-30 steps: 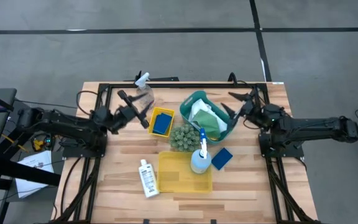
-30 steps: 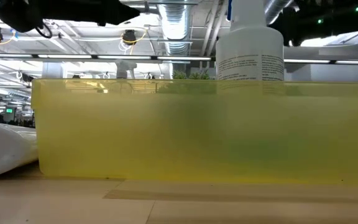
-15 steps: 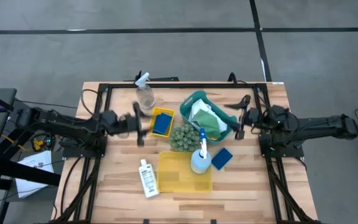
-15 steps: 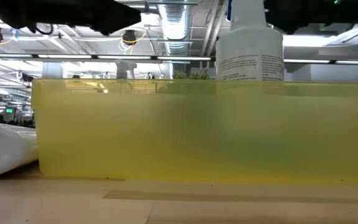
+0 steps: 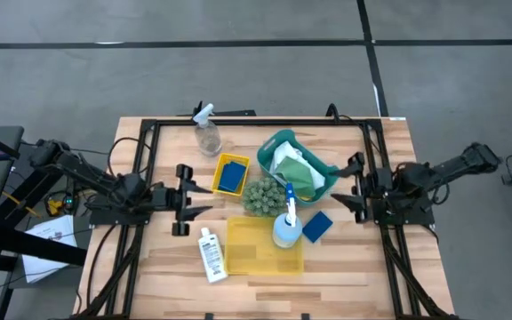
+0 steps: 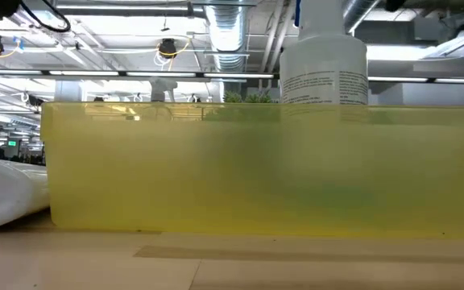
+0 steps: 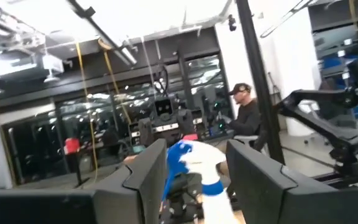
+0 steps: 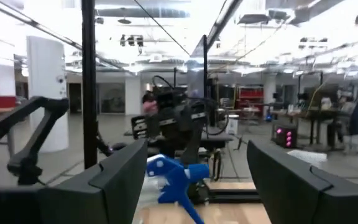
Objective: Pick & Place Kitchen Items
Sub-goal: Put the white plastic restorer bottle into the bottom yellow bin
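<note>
My left gripper (image 5: pixel 196 199) is open and empty, left of the green bumpy ball, pointing toward the table's right. My right gripper (image 5: pixel 345 182) is open and empty, right of the teal basket, pointing left. A white spray bottle with a blue trigger (image 5: pixel 287 227) stands upright in the large yellow bin (image 5: pixel 260 247); it also shows in the left wrist view (image 7: pixel 185 158), the right wrist view (image 8: pixel 176 177) and the low view (image 6: pixel 325 72). A blue sponge (image 5: pixel 317 225) lies flat on the table. A small white bottle (image 5: pixel 210 253) lies on its side. A clear spray bottle (image 5: pixel 207 135) stands at the far side.
A teal basket (image 5: pixel 320 188) holds white cloth (image 5: pixel 290 164) and a green piece. A small yellow bin (image 5: pixel 219 167) holds a blue sponge (image 5: pixel 231 178). The green bumpy ball (image 5: pixel 260 196) sits between them. A black frame (image 5: pixel 265 121) borders the table's far side.
My left gripper has drawn back from the clear spray bottle toward the table's near edge and turned level, pointing right. My right gripper has drawn back from the teal basket's far side toward the near edge. Both arms have folded back. No object has moved.
</note>
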Tool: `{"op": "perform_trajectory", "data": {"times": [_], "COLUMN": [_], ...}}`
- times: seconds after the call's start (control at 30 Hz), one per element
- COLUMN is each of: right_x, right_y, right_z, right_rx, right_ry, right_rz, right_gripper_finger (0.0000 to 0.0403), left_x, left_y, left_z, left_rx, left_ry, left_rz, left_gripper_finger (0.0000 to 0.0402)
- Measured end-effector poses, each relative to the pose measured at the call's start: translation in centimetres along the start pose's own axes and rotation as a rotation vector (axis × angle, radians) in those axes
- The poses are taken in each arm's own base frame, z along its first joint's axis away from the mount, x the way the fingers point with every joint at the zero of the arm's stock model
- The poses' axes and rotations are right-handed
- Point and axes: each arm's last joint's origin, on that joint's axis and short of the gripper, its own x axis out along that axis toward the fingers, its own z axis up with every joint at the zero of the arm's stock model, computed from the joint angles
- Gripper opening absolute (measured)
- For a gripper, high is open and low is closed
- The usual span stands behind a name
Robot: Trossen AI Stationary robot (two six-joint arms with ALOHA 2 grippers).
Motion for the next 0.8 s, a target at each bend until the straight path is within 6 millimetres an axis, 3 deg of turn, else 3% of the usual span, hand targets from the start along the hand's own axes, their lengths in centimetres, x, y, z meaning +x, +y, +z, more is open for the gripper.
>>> {"op": "perform_trajectory", "data": {"times": [0.2, 0.5, 0.8], "right_x": [-0.7, -1.4, -1.7], "right_y": [1.4, 2.2, 3.1], "right_z": [0.8, 1.0, 0.4], "right_rx": [-0.118, -0.14, -0.2], "right_ry": [-0.047, -0.012, 0.052], "right_rz": [0.003, -0.068, -0.047], "right_gripper_finger": [0.0268, 0.0268, 0.0268], "left_x": [-0.3, -0.4, -0.6], "left_y": [-0.9, -1.2, -1.5], "left_z": [0.4, 0.3, -1.1], "left_rx": [0.048, 0.099, 0.168], "left_ry": [-0.018, 0.019, 0.205], "left_rz": [-0.041, 0.008, 0.095], "left_gripper_finger": [0.0167, 0.0168, 0.0168]}}
